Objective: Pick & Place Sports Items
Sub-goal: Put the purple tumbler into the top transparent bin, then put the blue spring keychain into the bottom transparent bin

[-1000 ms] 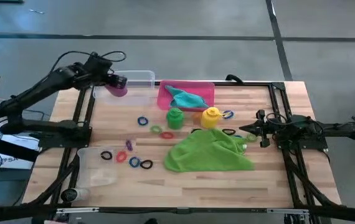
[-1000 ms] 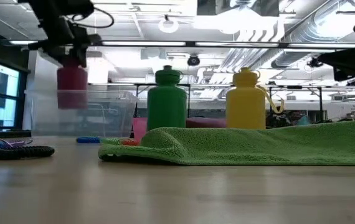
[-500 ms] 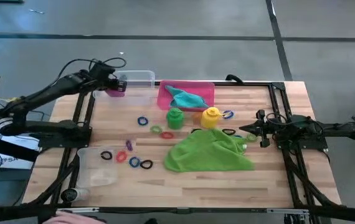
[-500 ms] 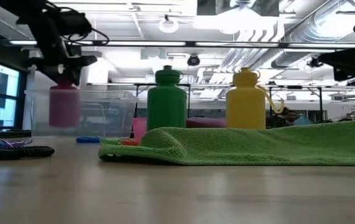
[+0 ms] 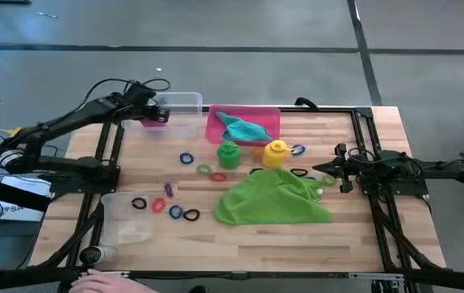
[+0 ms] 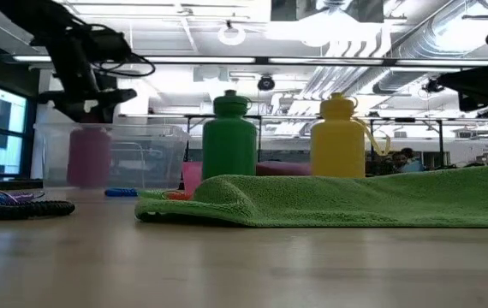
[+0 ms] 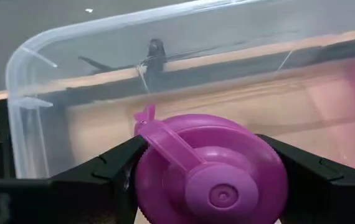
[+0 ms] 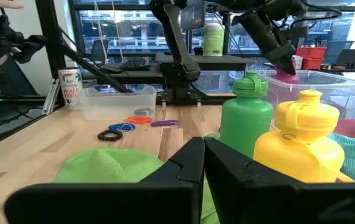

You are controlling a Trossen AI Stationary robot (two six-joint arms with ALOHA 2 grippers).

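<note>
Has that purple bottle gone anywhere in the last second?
Yes. The left gripper has lowered the purple bottle into the clear tub; it hung above the tub's rim before.

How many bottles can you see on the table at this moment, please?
3. The purple bottle is held by the left claw inside the clear tub. The green bottle and yellow bottle stand beside the pink tray. The green cloth may hide others.
</note>
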